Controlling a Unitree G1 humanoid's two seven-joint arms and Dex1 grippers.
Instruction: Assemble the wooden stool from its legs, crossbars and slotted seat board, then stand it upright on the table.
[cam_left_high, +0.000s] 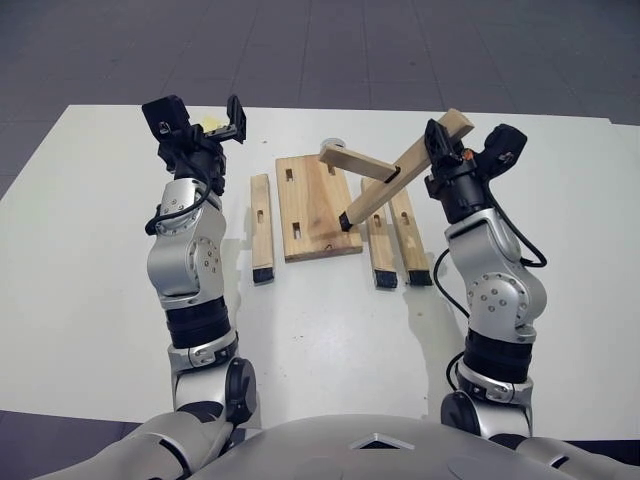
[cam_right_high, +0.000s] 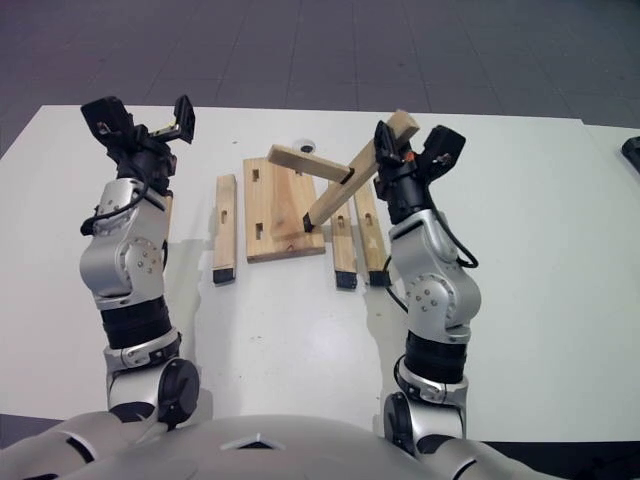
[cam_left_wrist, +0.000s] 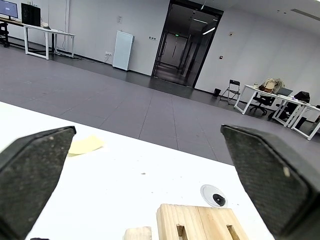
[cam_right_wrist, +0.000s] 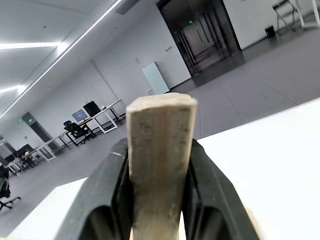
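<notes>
- Surface: white table (cam_left_high: 100, 250) on a grey tiled floor (cam_left_high: 300, 50).
- Slotted seat board (cam_left_high: 315, 205) lies flat at mid-table, nearer the far edge than the near one.
- A single leg (cam_left_high: 262, 228) lies flat just beside the board's left edge. Two legs (cam_left_high: 381, 245) lie side by side just off its right edge, black caps toward the near edge.
- A round cable grommet (cam_left_high: 332, 143) sits in the table beyond the board's far edge.
- Left wrist view adds the room: a dark doorway (cam_left_wrist: 185, 45), desks (cam_left_wrist: 280, 97) with chairs, and a yellow sticky note (cam_left_wrist: 85, 145) near the table's far edge.
- Right wrist view adds ceiling light strips (cam_right_wrist: 55, 45) and a close look at the grip. Black fingers (cam_right_wrist: 105, 195) press both sides of the held leg's end.
- Left claw (cam_left_high: 200, 120): forearm upright over the table's left part, claw raised toward the far edge, fingers wide apart with nothing between them.
- Right claw (cam_left_high: 447, 155): forearm upright right of the board, clamped on the upper part of the held leg (cam_left_high: 400, 175).
- That leg slants down to its capped end at the board's right edge; we cannot tell if it touches.
- A crossbar (cam_left_high: 355, 160) juts from the held leg's slot, above the board's far right corner.
</notes>
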